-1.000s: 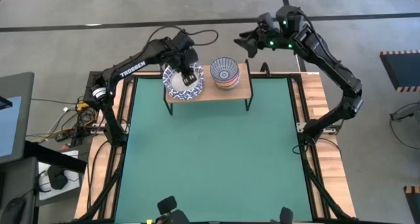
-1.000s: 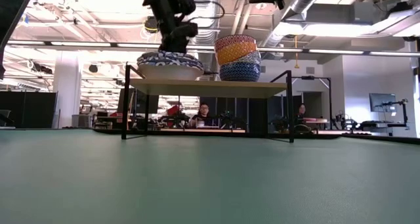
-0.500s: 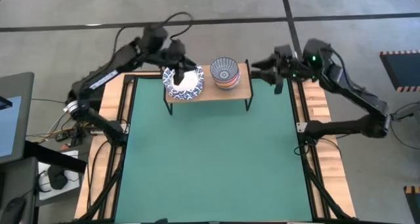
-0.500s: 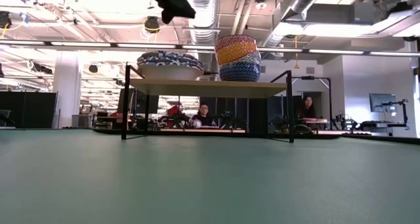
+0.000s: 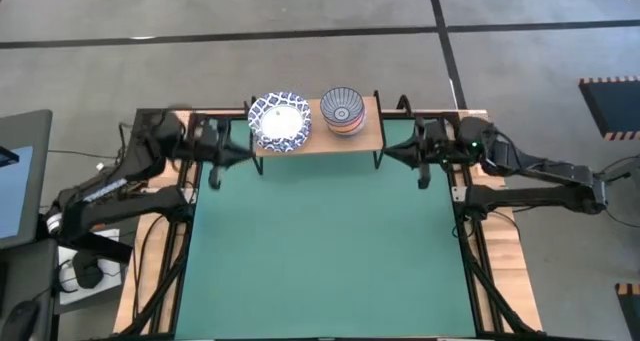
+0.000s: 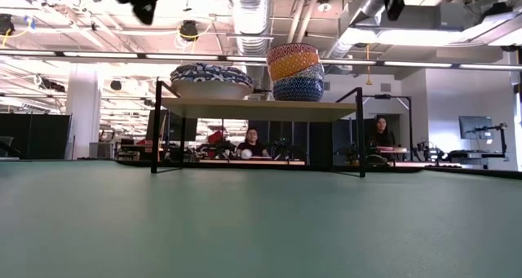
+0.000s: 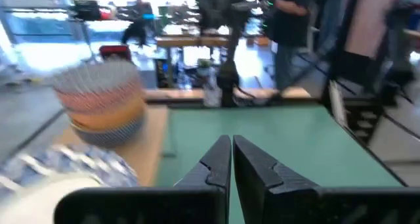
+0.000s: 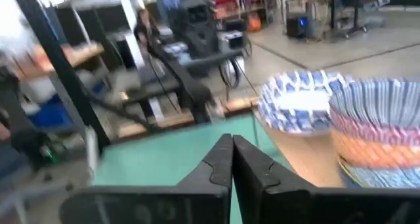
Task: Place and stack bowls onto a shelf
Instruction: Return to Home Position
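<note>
Both stacks sit on the shelf [image 5: 370, 133], wide bowls [image 5: 280, 121] just beyond the left end effector [image 5: 228, 153], small bowls [image 5: 343, 109] nearer the right end effector [image 5: 400, 155]; each has fingers together, holding nothing, apart from the shelf; likely because stacking looks finished.

Even light from above on the table; bright, glaring room behind; wrist views smeared
In the high view the green mat [image 5: 320, 241] is lit evenly, and shadows around the shelf [image 5: 315, 141] are faint and soft. In the low view the ceiling strip lights [image 6: 122, 55] glare, the shelf's legs and underside read as dark shapes against the bright room, and the near mat is out of focus. In both wrist views the bowls [image 7: 105, 106] are motion-blurred and bright patches of the room wash out to white, while the left gripper [image 7: 231, 145] and right gripper [image 8: 231, 144] show crisp and dark
</note>
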`<state>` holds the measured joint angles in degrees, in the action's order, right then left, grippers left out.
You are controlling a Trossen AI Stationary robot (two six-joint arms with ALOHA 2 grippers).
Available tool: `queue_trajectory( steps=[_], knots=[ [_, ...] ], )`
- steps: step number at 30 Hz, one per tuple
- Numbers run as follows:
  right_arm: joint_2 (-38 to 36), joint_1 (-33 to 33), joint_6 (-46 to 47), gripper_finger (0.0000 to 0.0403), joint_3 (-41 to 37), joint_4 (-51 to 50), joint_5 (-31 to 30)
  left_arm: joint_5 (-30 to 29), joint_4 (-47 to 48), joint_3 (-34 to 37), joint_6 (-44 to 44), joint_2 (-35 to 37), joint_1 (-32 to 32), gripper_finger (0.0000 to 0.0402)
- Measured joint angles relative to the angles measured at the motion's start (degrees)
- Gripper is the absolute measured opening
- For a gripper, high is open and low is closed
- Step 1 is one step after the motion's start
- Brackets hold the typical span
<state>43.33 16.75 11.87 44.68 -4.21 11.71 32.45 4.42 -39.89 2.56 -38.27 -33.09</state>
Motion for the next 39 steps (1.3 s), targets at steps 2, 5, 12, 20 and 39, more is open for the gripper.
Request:
queue_trajectory(
  steps=[2, 5, 12, 20, 39],
  knots=[
    [0.05, 0.02, -2.36, 0.0043, -1.45, -3.06, 0.06, -0.28, 0.91, 4.72, -0.95, 4.95, 1.57, 0.0004],
    [0.17, -0.47, -4.38, 0.0049, -1.67, -9.27, 0.91, -4.51, 1.91, 10.53, -3.55, 11.92, 3.46, 0.0004],
    [-9.67, -4.16, -12.66, 0.0016, -4.48, -6.19, 1.70, -11.54, 4.24, 18.04, -7.09, 29.88, 4.93, 0.0000],
    [-21.55, -4.42, -6.90, 0.0018, -17.15, -1.61, 1.31, -11.16, 8.54, 22.37, -10.39, 37.96, 4.93, 0.0000],
    [-33.93, -11.26, -1.54, 0.0017, -38.83, 16.76, 1.50, -11.07, -0.66, 32.63, -7.48, 36.82, 6.52, 0.0000]
  ],
)
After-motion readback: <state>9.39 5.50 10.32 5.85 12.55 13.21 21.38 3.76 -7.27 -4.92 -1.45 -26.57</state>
